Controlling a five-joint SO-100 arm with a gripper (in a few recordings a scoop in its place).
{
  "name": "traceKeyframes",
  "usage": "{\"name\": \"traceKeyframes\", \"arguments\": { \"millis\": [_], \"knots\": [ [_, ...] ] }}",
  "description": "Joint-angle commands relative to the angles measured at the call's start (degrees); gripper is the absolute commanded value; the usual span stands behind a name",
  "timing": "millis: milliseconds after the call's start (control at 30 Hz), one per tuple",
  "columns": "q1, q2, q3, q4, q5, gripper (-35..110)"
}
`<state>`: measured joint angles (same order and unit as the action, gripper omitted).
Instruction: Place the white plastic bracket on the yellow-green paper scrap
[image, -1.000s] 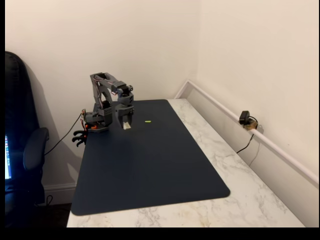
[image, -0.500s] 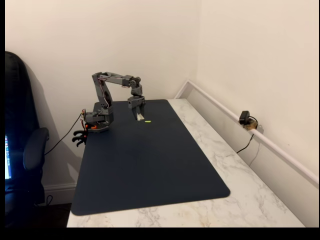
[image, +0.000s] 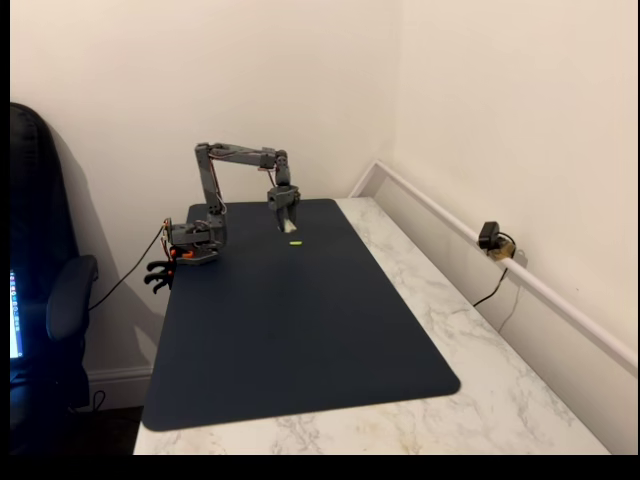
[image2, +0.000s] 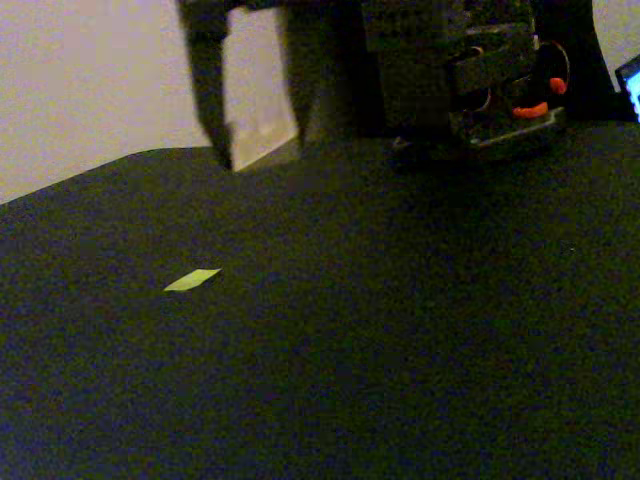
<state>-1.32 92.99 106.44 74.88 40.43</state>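
Note:
The white plastic bracket hangs a little above the dark mat, held between the fingers of my grey gripper, which is shut on it. The yellow-green paper scrap lies flat on the mat. In both fixed views the scrap is just in front of the gripper and slightly below it, with a small gap between bracket and scrap. The arm is stretched out from its base, with the gripper pointing down.
The dark mat covers most of a marble table. A small camera with a cable sits by the white wall rail at the right. A dark office chair stands left of the table.
The arm has stretched out from beside its base towards the right, carrying the white bracket from the mat's back left to just behind the scrap. The scrap has not moved.

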Motion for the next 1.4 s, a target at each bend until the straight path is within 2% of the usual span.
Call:
{"name": "traceKeyframes", "arguments": {
  "millis": [0, 267, 1000, 1033, 1133, 1367],
  "knots": [
    [2.7, -1.1, -4.2, -0.3, -1.0, 0],
    [4.3, -10.7, -8.9, -2.9, -2.7, 0],
    [10.9, -17.0, -11.3, -5.5, -7.9, 0],
    [11.0, -17.2, -11.6, -5.4, -8.1, 4],
    [10.8, -17.3, -12.0, -4.7, -9.4, 32],
    [9.4, -14.5, -11.2, -3.0, -9.3, 37]
  ]
}}
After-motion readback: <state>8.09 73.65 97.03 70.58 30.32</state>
